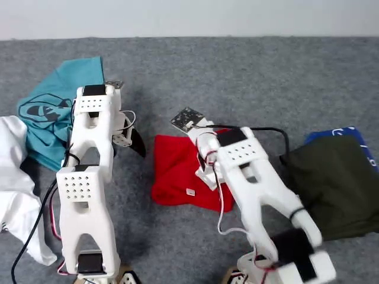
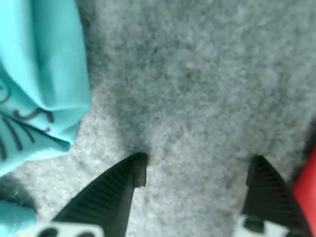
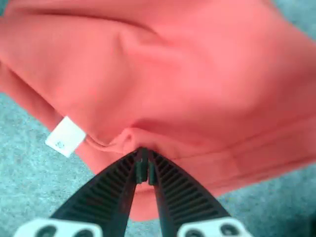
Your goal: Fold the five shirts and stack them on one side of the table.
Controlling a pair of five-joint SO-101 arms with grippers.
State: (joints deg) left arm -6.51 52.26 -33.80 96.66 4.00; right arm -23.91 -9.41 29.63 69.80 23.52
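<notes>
We find the left hand open, its two dark ribbed fingers set wide apart and holding nothing. It hangs over a bare grey patch of the worktop, between the teal shirt and the red shirt. In the left wrist view the teal cloth lies beside one finger and a sliver of red beside the other. Neither finger touches cloth.

The right hand is closed, its fingertips meeting on a small pucker of the red shirt near a hem. A white tag is sewn to that shirt's edge, near the pinch. The red shirt lies in a compact, roughly square heap near the middle of the worktop, partly under the right arm.

The teal shirt lies loose at the far left, printed side up. The white shirt lies crumpled at the left edge, touching the teal one. At the right edge the green shirt lies folded on top of the blue shirt, of which we see a corner. No shirts are stacked apart from these two.
</notes>
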